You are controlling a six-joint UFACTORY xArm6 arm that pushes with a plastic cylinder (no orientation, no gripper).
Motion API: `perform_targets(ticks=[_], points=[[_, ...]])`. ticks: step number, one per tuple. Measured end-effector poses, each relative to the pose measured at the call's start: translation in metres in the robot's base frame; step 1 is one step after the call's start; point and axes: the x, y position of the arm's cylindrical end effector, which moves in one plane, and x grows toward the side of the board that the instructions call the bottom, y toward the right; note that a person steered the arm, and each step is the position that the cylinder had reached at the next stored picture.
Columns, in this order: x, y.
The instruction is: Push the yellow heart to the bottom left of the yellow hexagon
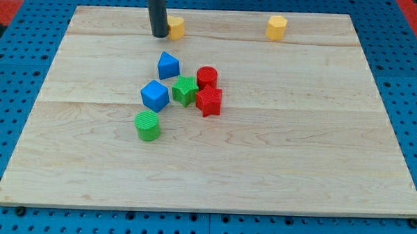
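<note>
The yellow heart (pixel 175 27) lies near the board's top edge, left of centre, partly hidden by my rod. My tip (pixel 158 35) rests on the board touching the heart's left side. The yellow hexagon (pixel 276 27) stands near the top edge at the view's right, well apart from the heart and on about the same row.
A cluster sits mid-board: a blue block (pixel 168 65), a blue cube (pixel 154 95), a green star-like block (pixel 185 90), a red cylinder (pixel 207 77), a red star-like block (pixel 209 102) and a green cylinder (pixel 148 125). The wooden board (pixel 318 155) lies on a blue pegboard.
</note>
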Motion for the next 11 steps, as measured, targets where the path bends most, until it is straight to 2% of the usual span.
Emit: perform_targets(ticks=[1,2,3,4,5,6,7,9,10,11], points=[[-0.013,-0.080],[-0.015,-0.014],[-0.046,0.065],[-0.048,0.107],[-0.055,0.040],[-0.054,0.029],[-0.029,0.036],[-0.017,0.152],[-0.020,0.175],[-0.020,0.108]])
